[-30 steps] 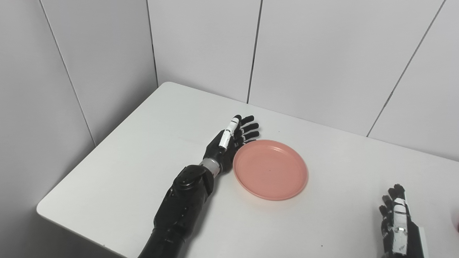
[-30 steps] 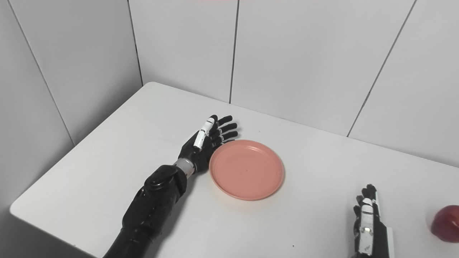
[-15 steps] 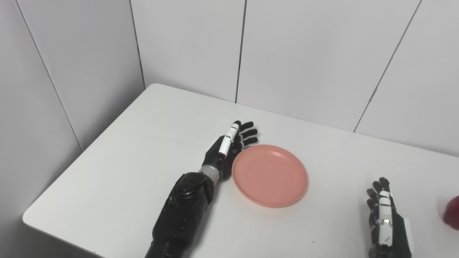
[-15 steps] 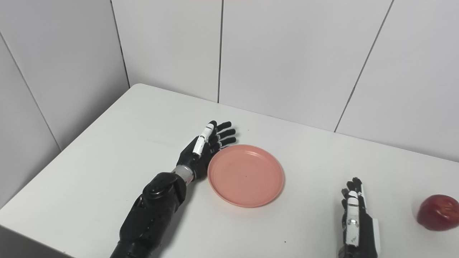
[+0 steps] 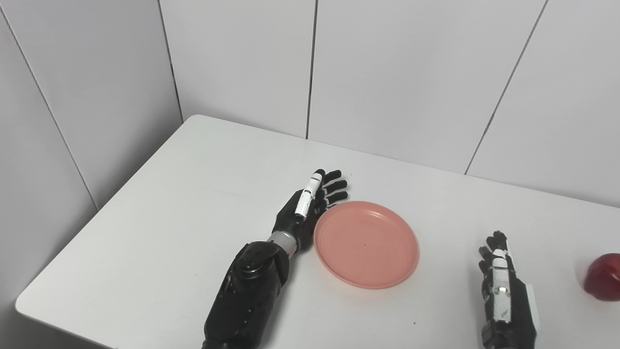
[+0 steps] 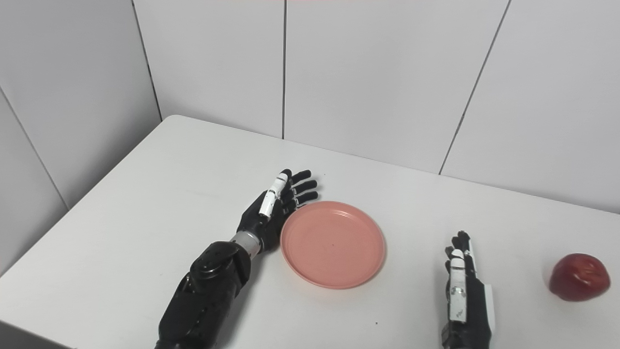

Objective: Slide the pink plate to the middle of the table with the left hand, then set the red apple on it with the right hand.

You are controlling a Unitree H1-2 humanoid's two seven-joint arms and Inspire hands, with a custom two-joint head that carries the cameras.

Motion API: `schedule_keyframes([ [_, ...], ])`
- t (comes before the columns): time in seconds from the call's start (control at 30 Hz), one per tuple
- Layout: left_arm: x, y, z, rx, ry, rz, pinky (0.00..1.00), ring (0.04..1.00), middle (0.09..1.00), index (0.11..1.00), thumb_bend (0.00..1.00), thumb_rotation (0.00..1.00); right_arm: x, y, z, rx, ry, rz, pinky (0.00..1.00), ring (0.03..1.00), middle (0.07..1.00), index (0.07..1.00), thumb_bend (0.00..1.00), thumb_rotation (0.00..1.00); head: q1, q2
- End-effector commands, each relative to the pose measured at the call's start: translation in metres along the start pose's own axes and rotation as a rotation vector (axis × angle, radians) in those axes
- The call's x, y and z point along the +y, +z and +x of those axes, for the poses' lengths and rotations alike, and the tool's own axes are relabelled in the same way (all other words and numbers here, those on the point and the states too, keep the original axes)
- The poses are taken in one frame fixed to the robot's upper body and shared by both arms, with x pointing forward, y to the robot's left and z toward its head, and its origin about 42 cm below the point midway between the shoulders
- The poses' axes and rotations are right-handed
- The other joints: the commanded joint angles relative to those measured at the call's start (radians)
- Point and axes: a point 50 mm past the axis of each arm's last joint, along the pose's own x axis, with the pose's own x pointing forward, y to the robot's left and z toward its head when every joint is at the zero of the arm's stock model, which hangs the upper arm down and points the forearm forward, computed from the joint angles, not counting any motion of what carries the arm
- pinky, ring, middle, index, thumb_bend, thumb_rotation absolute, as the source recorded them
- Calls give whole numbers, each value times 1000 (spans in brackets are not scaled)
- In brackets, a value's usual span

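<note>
The left hand (image 5: 310, 206) lay with fingers spread, edge-on against the left rim of the plate (image 5: 366, 244), mid-table (image 5: 169, 218). The plate looked light, stiff and easy to slide by a rim push. The right hand (image 6: 462, 286) rested empty, fingers straight. The apple (image 6: 579, 277), near the right edge, looked firm and smooth, best cupped around its sides; nothing stood between.

A shallow round pink plastic plate (image 6: 333, 245) lies flat and empty, right side up, near the middle of the white table. A glossy, dark red round apple (image 6: 579, 277) rests well apart from it on the tabletop, far to the right.
</note>
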Motion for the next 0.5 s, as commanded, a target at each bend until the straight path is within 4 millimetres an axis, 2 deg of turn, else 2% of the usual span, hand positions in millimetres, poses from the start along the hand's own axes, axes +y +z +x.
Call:
schedule_keyframes([
  [0.0,-8,1,1,11,-2,10,828,847,852,832,344,1000,9,22,6,-90,-2,14,1000,961,972,967,176,1000,-4,0],
  [0.47,-34,-4,-3,4,-22,-3,792,829,843,828,341,1000,20,26,7,-87,-19,18,1000,956,964,964,196,1000,-73,23],
])
